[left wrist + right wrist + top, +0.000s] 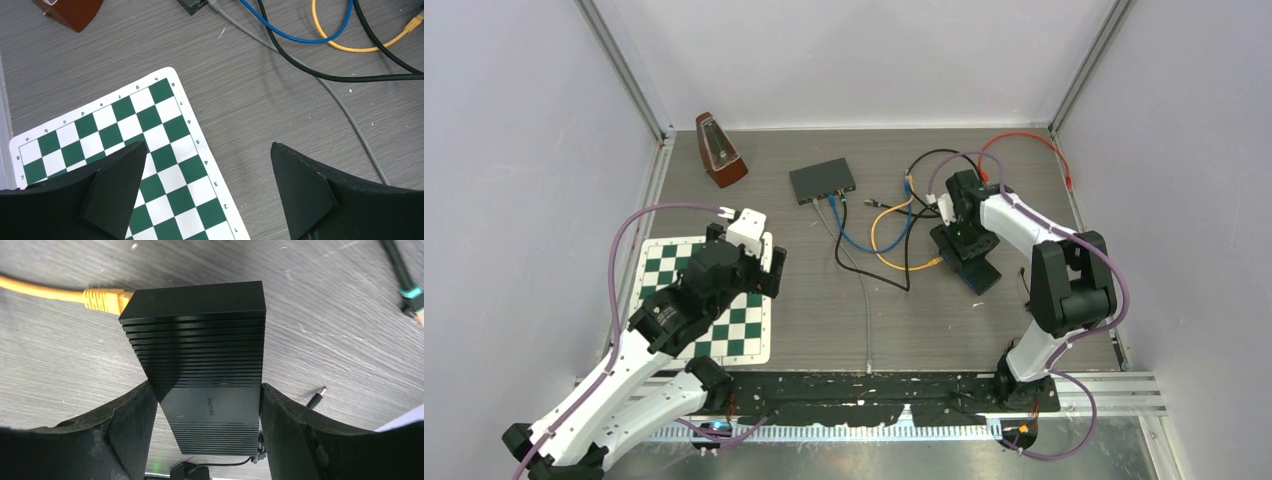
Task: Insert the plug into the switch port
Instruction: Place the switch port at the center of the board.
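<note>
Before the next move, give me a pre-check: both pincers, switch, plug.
1. Grip: right pincer closed on switch sides, ok.
2. Free arm: left pincer open, empty, ok.
3. Seating: yellow plug at the switch's far corner, inserted or not, cannot tell.
4. Plug held: neither pincer has it, not ok.
5. Position: left pincer over chessboard, away from plug, not ok.

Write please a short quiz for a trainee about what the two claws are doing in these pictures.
1. True or false: the left claw is open and holds nothing.
2. The right claw grips: A) a cup; B) the black TP-Link box; C) a chess piece.
3. Which colour is the plug lying beside that box?
Key: 1 true; 2 B; 3 yellow.
</note>
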Controlling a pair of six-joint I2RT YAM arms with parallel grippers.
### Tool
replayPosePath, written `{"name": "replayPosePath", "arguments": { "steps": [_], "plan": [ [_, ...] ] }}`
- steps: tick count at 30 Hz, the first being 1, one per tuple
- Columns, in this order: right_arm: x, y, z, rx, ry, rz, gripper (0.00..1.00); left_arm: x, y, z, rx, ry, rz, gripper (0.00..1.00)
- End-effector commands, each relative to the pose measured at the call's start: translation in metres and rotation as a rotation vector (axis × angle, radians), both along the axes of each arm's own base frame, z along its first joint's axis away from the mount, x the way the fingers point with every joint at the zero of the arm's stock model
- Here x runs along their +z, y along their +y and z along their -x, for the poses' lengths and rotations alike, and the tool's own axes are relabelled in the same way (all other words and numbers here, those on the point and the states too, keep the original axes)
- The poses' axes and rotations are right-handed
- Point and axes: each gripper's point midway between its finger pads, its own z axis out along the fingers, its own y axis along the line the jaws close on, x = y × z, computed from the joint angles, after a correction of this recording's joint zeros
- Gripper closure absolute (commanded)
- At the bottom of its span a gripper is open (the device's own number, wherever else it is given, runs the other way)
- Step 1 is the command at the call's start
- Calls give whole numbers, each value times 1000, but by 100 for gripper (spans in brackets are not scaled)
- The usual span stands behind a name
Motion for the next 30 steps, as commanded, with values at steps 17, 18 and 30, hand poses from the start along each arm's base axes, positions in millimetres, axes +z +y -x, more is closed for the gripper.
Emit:
{"name": "replayPosePath", "arguments": {
  "steps": [17, 18, 30],
  "plan": [
    [3, 16, 29, 379, -31, 0, 62, 13, 3, -4, 22, -73, 37, 1],
    [4, 18, 32, 385, -24, -14, 61, 13, 2, -4, 22, -71, 42, 1],
    [-26, 51, 84, 646, 92, -123, 53, 20, 8, 0, 34, -106, 73, 0]
  ]
}}
